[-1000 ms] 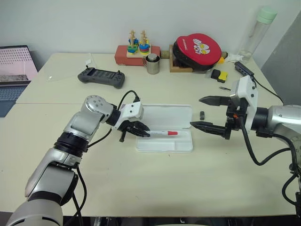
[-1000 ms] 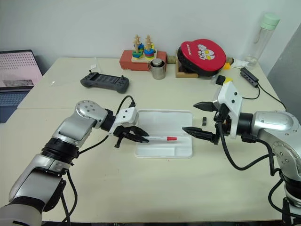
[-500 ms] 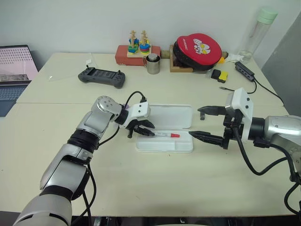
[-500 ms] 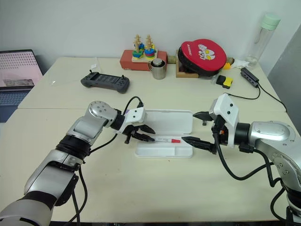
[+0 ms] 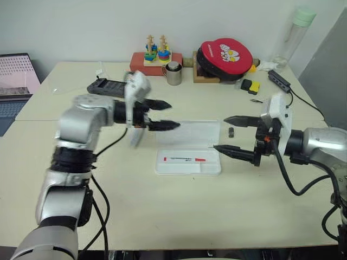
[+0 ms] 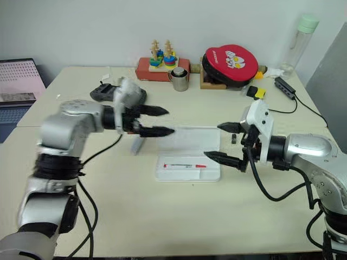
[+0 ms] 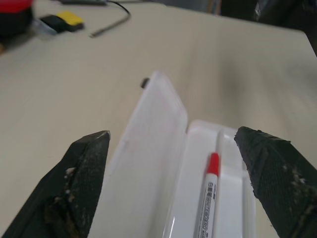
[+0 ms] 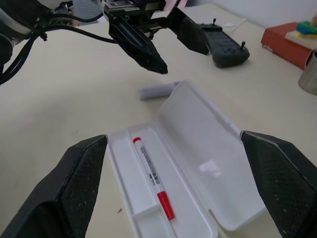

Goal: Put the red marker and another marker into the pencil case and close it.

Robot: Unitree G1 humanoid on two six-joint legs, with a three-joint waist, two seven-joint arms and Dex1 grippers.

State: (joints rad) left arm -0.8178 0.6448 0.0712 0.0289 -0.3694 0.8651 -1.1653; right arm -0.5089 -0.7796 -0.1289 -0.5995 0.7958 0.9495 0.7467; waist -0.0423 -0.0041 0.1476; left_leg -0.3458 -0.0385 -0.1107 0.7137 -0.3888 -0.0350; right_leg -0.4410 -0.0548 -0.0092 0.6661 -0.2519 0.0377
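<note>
The pencil case lies open mid-table, its lid folded back flat. The red marker rests lengthwise in the tray, its red cap towards my right gripper. My left gripper hangs open and empty above the table, over the case's left far corner. Beneath it, on the table just left of the case, lies another marker, the pale-lilac one. My right gripper is open at the case's right end, holding nothing. The right wrist view shows the red marker and the lilac marker.
A black game controller sits behind my left gripper. Along the back edge stand a toy on a red box, a metal cup, a red round bag and a bottle. A small black piece lies right of the lid.
My left gripper has let go of the red marker, opened wide and risen away from the tray. The marker now lies in the case. The lilac marker has come into sight.
</note>
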